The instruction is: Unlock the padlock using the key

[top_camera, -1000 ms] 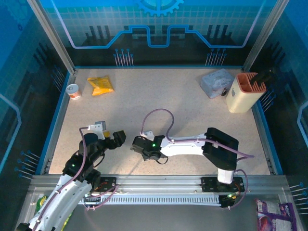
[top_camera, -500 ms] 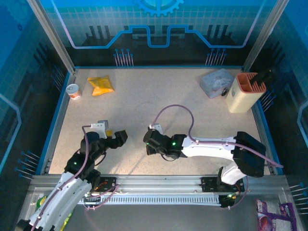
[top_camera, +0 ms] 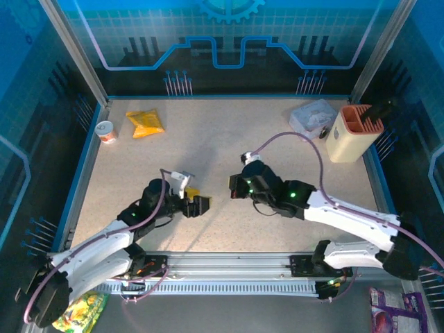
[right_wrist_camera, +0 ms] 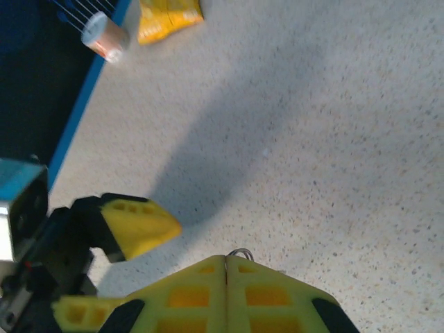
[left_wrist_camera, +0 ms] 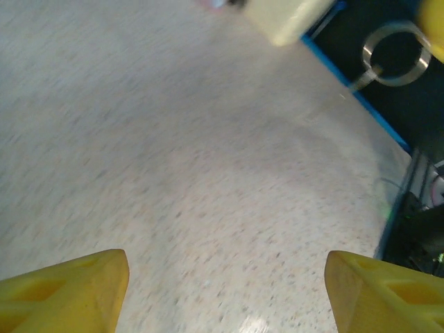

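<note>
Jaws of the right gripper (right_wrist_camera: 227,262) are clenched, their yellow plastic tips, moulded with hollow cells, pressed flush along one straight seam. From that seam peeks a thin arch of silvery wire. By its look this is the key (left_wrist_camera: 373,68), which from the left wrist shows as a blurred, glossy metal ring with a thin stem slanting from it, right beside a yellow fingertip. Whether ring and stem are one piece I cannot tell. Jaws of the left gripper (left_wrist_camera: 225,277) stand released and wide, two blunt yellow wedges with nothing but bare surface between them. This gripper is close to the right one over the near half of the counter (top_camera: 208,146), the two not touching. The counter is a matte, pale beige slab flecked with fine dark speckles and edged by a blue rim. At its far right a tiny dark speck, likely the padlock (top_camera: 323,131), lies just beside a pale blue-grey tin (top_camera: 311,114), between it and a smooth cream holder (top_camera: 350,142) with a rust-coloured slotted top. At the far left lie a crinkled yellow packet (top_camera: 146,123) and a small round white cup (top_camera: 105,130) banded in orange.
</note>
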Controlling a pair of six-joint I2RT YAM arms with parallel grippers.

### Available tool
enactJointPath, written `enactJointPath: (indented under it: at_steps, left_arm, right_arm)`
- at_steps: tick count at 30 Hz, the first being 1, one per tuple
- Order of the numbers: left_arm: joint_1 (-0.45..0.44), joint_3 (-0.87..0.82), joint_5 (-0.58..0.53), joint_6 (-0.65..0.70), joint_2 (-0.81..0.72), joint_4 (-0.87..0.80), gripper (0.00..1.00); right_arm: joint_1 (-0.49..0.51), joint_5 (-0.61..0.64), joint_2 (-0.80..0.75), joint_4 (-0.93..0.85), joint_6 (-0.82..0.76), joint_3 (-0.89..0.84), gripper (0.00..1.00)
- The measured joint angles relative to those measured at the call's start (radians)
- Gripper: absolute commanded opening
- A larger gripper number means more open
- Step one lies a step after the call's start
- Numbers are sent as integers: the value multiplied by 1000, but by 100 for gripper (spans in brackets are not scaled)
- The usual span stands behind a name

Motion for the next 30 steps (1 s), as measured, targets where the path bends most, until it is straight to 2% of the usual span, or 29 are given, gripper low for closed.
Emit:
enactJointPath:
  at_steps: [6,13,19,30]
  left_arm:
    - [-91,6,85,212,82,195,63]
    - [-100,86,95,356,136,245,47]
    - [-100,135,102,410,207,273,33]
    - [-100,152,155,441,232,275,16]
  right_arm:
    - [-25,-63,-85,-38,-55,22,0]
    - [-25,-139,-116,-43,-71,26,0]
    - [-15,-174,-127,-42,-84,26,0]
    - [4,-177,-130,-33,-86,18,0]
